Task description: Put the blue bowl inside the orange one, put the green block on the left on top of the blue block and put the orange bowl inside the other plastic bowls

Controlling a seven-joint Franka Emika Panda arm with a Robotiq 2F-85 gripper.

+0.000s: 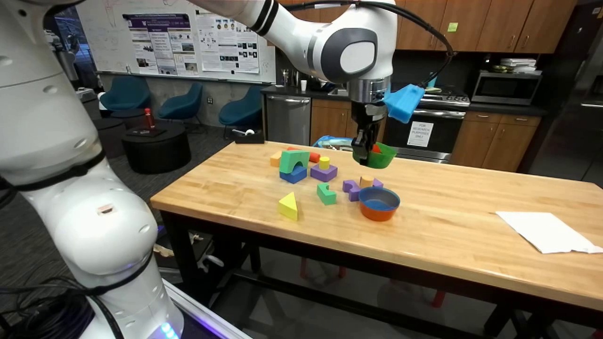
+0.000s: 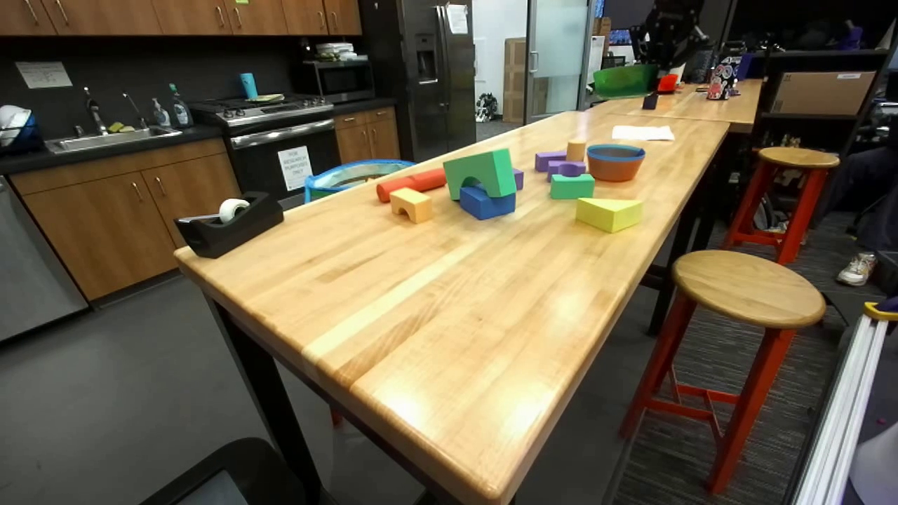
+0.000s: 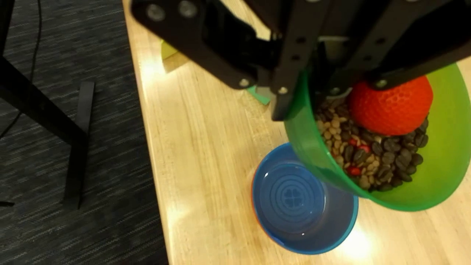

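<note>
My gripper [image 3: 305, 103] is shut on the wall of the green bowl [image 3: 316, 151], one finger outside and one inside, and holds it tilted above the table; both also show in an exterior view [image 1: 363, 155]. The green bowl holds beans and a red strawberry-like piece [image 3: 392, 106]. The blue bowl [image 1: 379, 200] sits nested in the orange bowl [image 1: 378, 215] on the table, below and beside the green bowl in the wrist view. A green arch block [image 2: 484, 172] rests tilted on the blue block [image 2: 487, 203]. Another green block [image 1: 326, 194] lies apart. I cannot make out a separate reddish bowl.
Purple blocks [image 1: 323, 173] stand near the bowls, one under a yellow cylinder [image 1: 324, 163]. A yellow wedge [image 1: 288, 207] lies near the table's edge. A red cylinder [image 2: 414, 184] and an orange arch [image 2: 412, 205] lie beyond the blue block. White paper [image 1: 546, 230] lies farther along.
</note>
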